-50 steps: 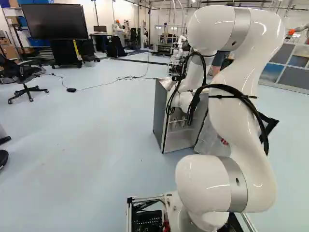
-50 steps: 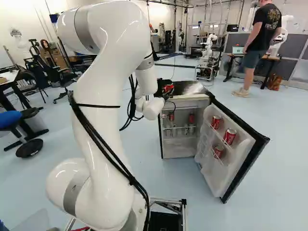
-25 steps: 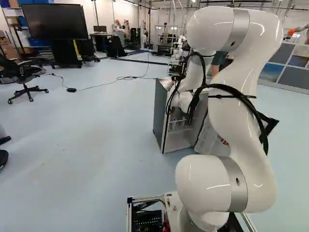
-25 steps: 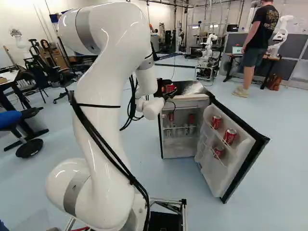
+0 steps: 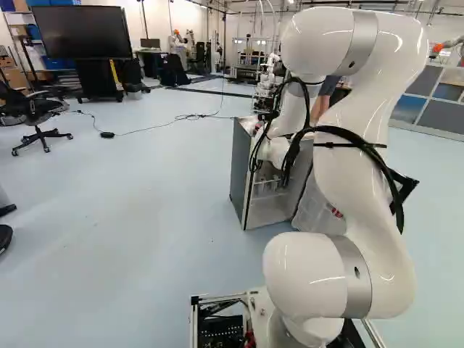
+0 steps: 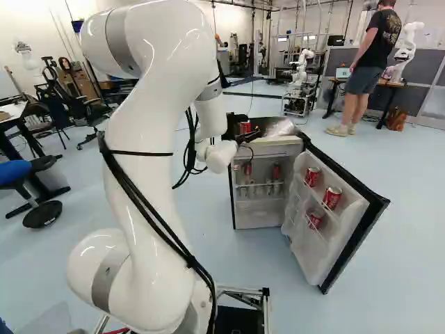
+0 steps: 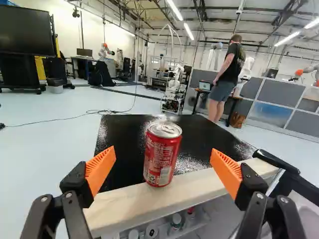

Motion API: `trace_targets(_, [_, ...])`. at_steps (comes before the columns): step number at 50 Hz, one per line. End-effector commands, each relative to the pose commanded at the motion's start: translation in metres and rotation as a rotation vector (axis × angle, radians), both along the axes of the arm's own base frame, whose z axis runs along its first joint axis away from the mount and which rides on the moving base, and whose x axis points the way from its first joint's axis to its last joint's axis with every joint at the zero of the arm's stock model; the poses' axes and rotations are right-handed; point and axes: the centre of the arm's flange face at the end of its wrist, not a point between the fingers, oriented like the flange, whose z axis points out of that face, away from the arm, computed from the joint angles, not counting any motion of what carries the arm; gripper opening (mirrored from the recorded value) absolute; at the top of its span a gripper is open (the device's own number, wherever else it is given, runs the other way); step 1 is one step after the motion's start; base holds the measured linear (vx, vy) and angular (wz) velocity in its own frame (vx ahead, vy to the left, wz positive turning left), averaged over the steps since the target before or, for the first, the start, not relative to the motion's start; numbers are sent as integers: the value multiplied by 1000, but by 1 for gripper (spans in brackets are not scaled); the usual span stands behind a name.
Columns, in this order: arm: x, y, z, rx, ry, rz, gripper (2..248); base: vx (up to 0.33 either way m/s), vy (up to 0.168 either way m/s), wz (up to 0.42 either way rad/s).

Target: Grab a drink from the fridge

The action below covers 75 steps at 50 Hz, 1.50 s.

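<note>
**On the glossy black fridge top point(image 7: 124, 132): a red metal drink can with a silver lid point(image 7: 162, 159), standing between parted jaws.**

Near the pale front edge, we find the can upright, with orange pads point(image 7: 101, 168) at either side and touching neither. Compared with one second ago, the right base view shows the can less covered by the jaws, and the white arm point(image 6: 160, 76) has shifted slightly; the base has not. We judge this a release: the drink is outside the fridge, the task nearly complete. Backing straight away should avoid tipping it.

Red can point(image 7: 160, 159), black fridge top point(image 7: 122, 134); orange pads point(image 7: 101, 168)
</note>
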Motion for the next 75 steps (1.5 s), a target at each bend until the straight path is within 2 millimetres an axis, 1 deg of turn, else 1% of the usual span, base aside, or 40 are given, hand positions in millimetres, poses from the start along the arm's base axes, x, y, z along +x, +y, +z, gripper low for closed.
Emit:
trace_targets(19, [-37,-1,25,-3,-15,-17,247,0,0,0])
trace_targets(38, [-61,-22,47,-11,-46,-71,247,0,0,0])
trace_targets(51, [-69,-41,61,-19,-73,-112,247,0,0,0])
trace_targets(69, [-71,-68,79,-33,-114,-167,247,0,0,0])
trace_targets(75, [-72,-78,82,-36,-121,-185,247,0,0,0])
